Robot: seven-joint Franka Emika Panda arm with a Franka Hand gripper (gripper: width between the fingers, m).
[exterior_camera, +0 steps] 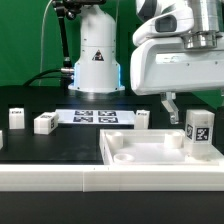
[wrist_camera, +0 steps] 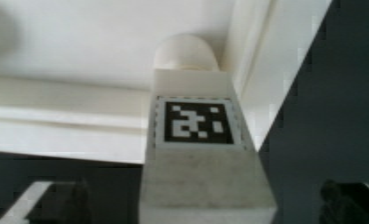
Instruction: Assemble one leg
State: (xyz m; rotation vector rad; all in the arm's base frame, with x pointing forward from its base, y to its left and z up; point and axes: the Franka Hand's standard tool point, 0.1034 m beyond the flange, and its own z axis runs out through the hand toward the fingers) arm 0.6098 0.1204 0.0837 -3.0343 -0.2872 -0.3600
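While the leg [exterior_camera: 198, 133] stands upright on the large white tray piece [exterior_camera: 160, 150], at its near corner on the exterior view's right, my gripper [wrist_camera: 195, 200] sits around it with the fingers [wrist_camera: 35, 205] spread wide. In the wrist view one dark finger shows on each side of the post, and dark space separates each from its white face, so nothing is being pinched. The leg's black-and-white marker tag [wrist_camera: 199, 122] faces my wrist camera. Its rounded end [wrist_camera: 186, 50] points away from me, down against the tray piece, but I cannot tell how far it is seated there. In the exterior view only one of my fingers is visible, hanging just beside the leg's top on the side toward the tray's middle.

The tray piece lies flat on the dark counter [exterior_camera: 50, 150], its raised rim toward the exterior camera. Just behind its far edge lies another leg [exterior_camera: 143, 118]. Two more legs [exterior_camera: 44, 123] [exterior_camera: 16, 120] lie well away from the tray, toward the exterior view's left. The marker board [exterior_camera: 95, 117] lies flat on the counter behind the tray's far left corner. Behind the marker board, farther from the tray, rises my arm's white base [exterior_camera: 97, 60].
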